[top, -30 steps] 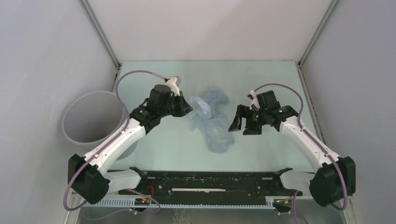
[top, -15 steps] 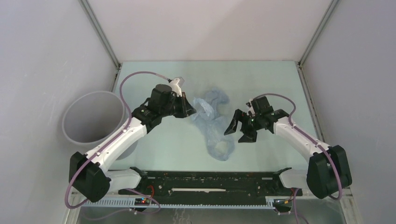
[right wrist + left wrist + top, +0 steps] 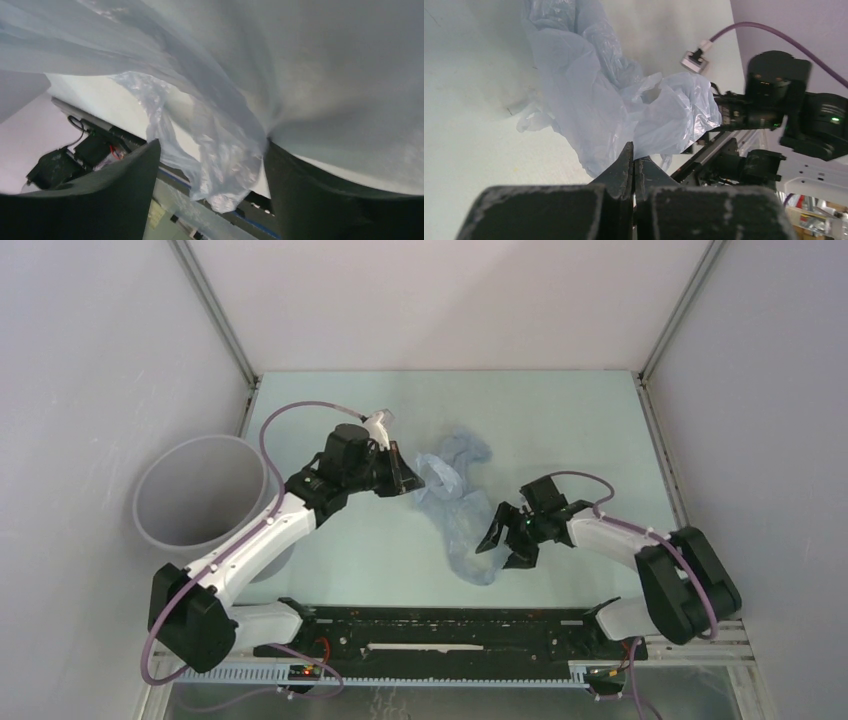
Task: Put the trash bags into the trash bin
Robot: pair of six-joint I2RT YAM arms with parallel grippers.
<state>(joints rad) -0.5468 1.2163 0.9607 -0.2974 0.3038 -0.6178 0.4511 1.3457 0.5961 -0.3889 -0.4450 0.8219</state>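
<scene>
Top external: pale-blue trash bag (image 3: 452, 512) is pinched in the closed left gripper (image 3: 408, 473) over the table (image 3: 570, 420) middle, well apart from the trash bin (image 3: 150, 475) at the left edge. Right gripper (image 3: 500, 540) is spread open around the bag's tail; thin film may be torn if tugged both ways.

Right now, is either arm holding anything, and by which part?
The left gripper pinches the trash bag by a bunched fold at its far-left edge. The right gripper is open astride the bag's near end, holding nothing.
</scene>
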